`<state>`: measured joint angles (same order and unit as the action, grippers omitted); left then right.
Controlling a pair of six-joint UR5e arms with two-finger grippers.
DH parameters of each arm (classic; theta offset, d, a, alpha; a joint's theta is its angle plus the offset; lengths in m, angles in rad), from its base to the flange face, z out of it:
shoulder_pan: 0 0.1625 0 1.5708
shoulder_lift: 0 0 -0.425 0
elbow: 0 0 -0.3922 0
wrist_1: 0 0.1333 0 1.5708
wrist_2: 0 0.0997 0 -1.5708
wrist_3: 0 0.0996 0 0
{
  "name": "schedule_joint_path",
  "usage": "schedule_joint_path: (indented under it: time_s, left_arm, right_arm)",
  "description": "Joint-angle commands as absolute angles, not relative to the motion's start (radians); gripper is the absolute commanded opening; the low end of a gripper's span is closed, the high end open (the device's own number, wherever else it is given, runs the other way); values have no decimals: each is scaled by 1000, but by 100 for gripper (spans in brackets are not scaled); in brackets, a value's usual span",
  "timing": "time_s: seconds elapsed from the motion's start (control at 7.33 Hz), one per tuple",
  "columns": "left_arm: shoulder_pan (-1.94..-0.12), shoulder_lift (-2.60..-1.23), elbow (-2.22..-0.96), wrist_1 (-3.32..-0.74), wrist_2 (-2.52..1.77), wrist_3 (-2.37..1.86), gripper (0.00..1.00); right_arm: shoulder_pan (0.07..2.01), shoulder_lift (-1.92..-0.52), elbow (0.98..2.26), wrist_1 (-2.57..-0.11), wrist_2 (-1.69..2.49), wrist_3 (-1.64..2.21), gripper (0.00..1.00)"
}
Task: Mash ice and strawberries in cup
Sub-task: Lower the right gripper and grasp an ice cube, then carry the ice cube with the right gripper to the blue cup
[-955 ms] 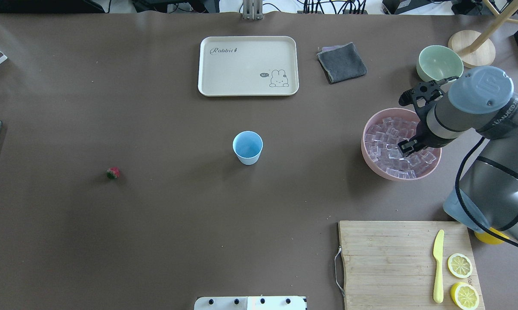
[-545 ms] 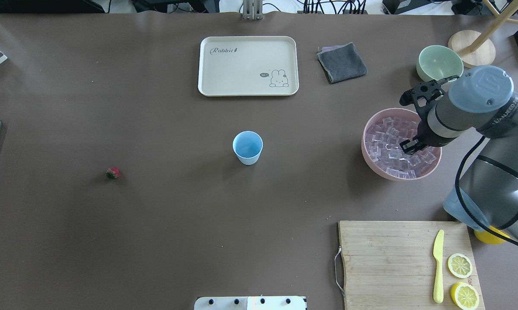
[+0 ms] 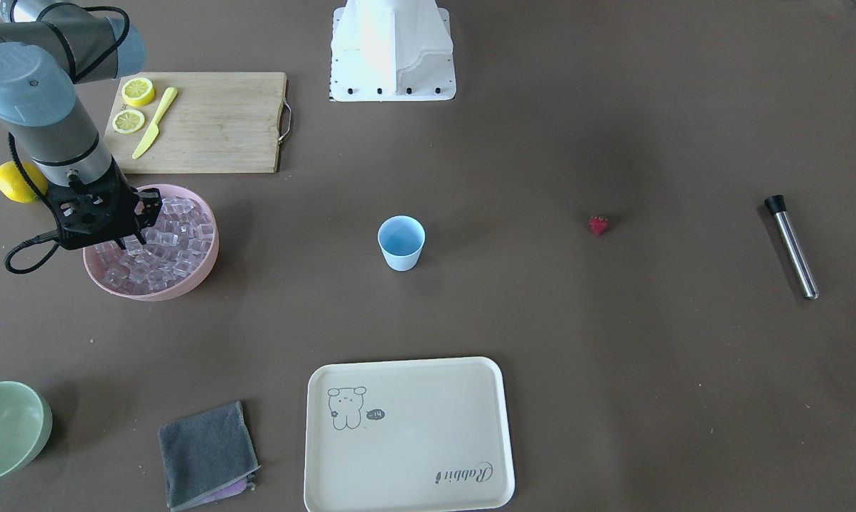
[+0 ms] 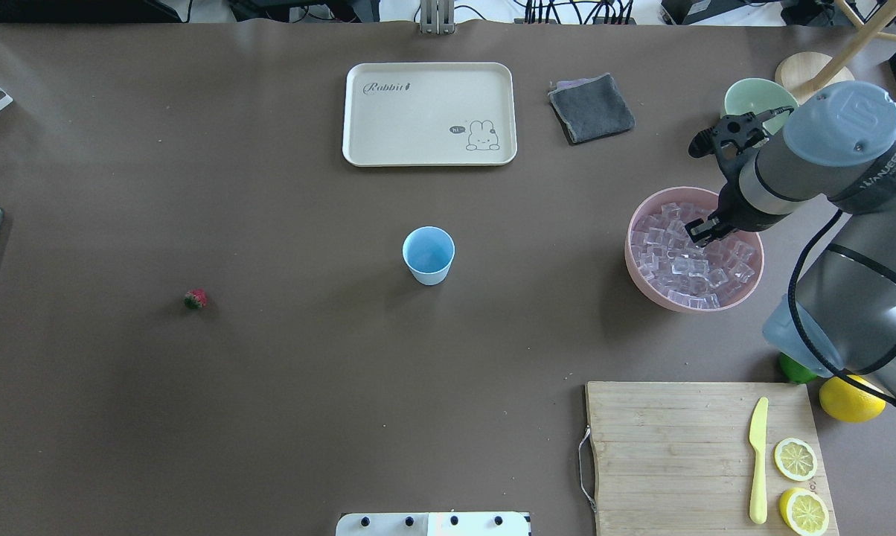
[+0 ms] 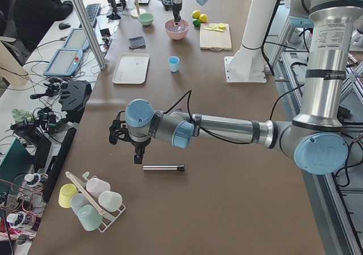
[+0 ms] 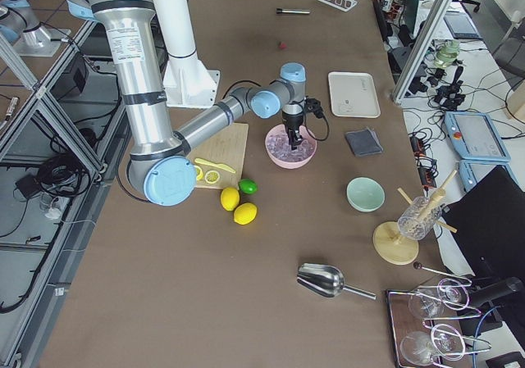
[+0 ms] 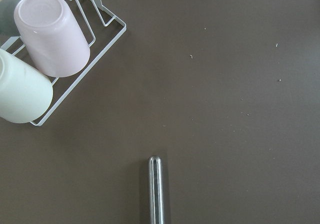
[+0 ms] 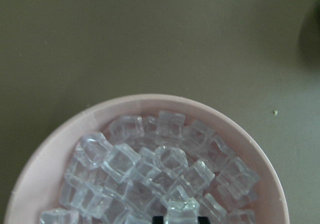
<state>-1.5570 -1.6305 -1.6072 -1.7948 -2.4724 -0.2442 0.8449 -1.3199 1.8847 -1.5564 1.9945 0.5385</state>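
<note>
Right gripper [image 4: 703,232] (jaws narrow) around ice [image 8: 181,209]

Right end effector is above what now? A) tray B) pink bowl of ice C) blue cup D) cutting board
B: the right end effector is above the pink bowl, with a cube of ice between its fingertips; the cup stands apart, empty.

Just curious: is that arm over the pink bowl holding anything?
Seemingly one ice cube, pinched by opposite sides between the fingertips of the right gripper.
</note>
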Motion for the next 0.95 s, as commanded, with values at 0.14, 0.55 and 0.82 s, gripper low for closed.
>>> schedule_joint_path:
  time_s: [0.14, 0.55, 0.82]
  left_arm:
    - [-1555, -1632, -1609, -1795, -2473, -245, 98]
    - [-1554, -1649, -1609, -1790, -2471, -245, 98]
    - [-1555, -1652, -1611, -1789, -2473, -249, 98]
  right_arm:
    - [758, -1018, 1852, -1644, 2020, 842, 16]
    - [573, -755, 1641, -1578, 1853, 1113, 17]
    - [539, -753, 1547, -1398, 1835, 1160, 18]
